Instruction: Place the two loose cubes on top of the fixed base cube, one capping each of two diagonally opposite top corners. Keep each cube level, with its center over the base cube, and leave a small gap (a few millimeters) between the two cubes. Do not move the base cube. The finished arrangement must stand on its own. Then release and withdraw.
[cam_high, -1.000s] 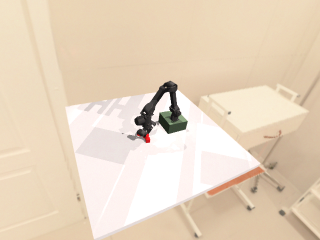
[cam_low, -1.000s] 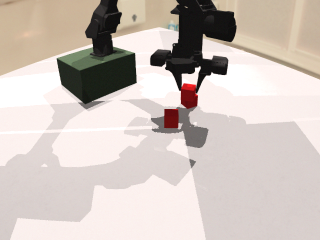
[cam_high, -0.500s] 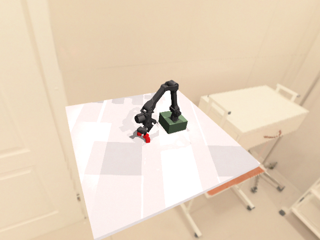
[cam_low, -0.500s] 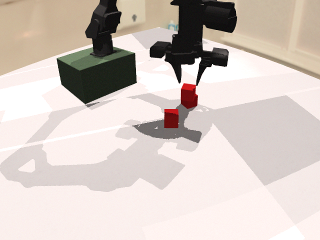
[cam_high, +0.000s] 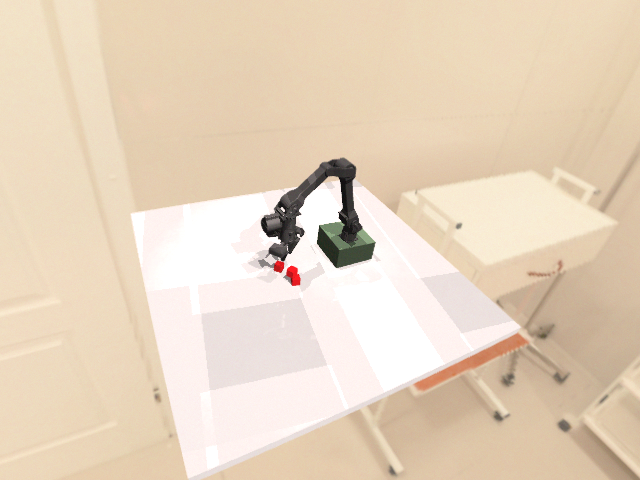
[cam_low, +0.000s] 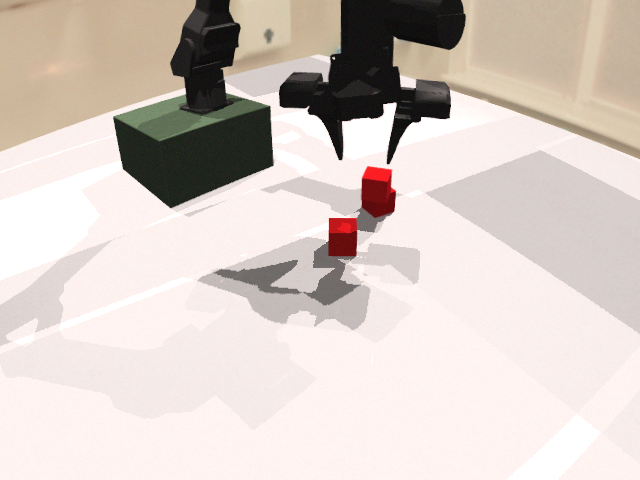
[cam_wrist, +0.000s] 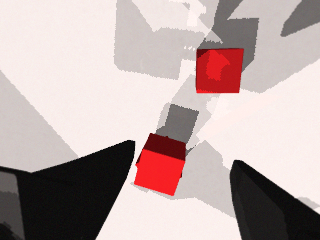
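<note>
Three small red cubes sit on the white table: one stacked cube (cam_low: 376, 181) resting on a lower cube (cam_low: 383, 202) (the upper one offset from the one beneath), and a third loose cube (cam_low: 342, 237) standing apart on the table top. One dark green block (cam_low: 193, 144) carries the one black arm (cam_high: 315, 180). Beside the table stands one cream cart (cam_high: 509, 222).

The stacked cube (cam_wrist: 159, 172) hides most of the base cube (cam_wrist: 165, 145) in the wrist view, whose fingers are cropped.
</note>
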